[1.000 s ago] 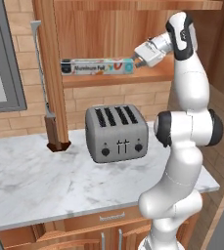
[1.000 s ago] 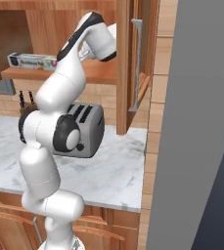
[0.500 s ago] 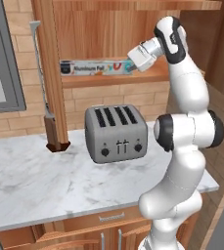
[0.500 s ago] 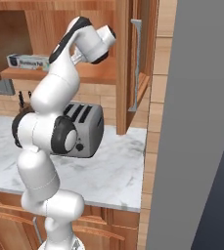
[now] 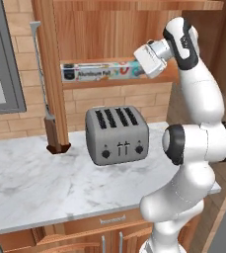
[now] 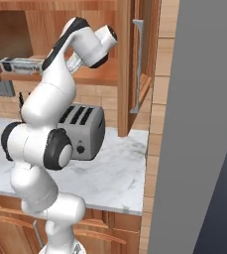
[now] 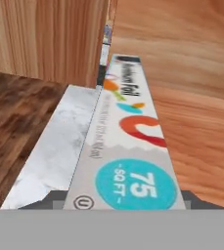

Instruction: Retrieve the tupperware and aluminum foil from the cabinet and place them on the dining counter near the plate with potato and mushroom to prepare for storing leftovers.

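Gripper at the right end of the foil box on the cabinet shelf; grip state impossible to tell.

Even, shadowless render; blurry close-up.

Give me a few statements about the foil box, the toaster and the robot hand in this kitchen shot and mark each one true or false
1. The aluminum foil lies lengthwise on the shelf of the cabinet. True.
2. The toaster sits on the cabinet shelf beside the foil. False: it stands on the marble worktop, below the shelf.
3. The gripper is at the right-hand end of the foil box in the left base view. True.
4. The foil box bears a teal circle reading 75 sq ft. True, seen in the hand view.
5. The toaster has two slots. False: it has four.
6. The foil box has been lifted clear of the cabinet. False: it rests on the shelf.
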